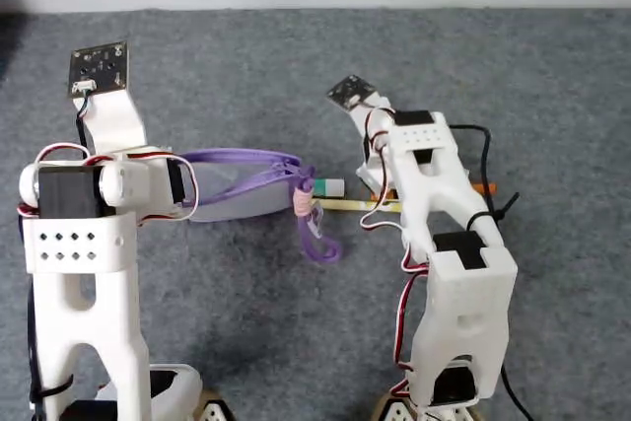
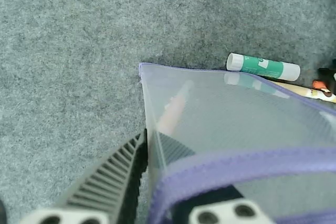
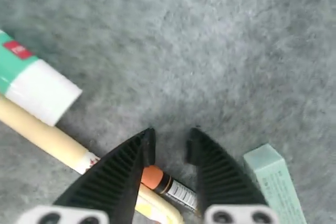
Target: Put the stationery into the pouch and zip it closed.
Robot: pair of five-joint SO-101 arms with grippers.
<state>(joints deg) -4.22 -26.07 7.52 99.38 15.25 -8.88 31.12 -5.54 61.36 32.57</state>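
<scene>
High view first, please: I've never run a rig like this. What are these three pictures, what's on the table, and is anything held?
The high view looks down on two white robot arms standing on a grey mat. The other two pictures come from a camera on each arm's wrist. The left gripper has its fingers shut on an edge of the clear, purple-trimmed pouch. The right gripper is open and holds nothing; it sits over an orange-tipped pencil. Near it lie a glue stick, a pale yellow pen or pencil and a mint eraser.

At frame left, my left gripper (image 2: pixel 149 139) clamps the pouch (image 2: pixel 236 119). Right of centre, my right gripper (image 3: pixel 169 141) points down, slightly parted.
</scene>
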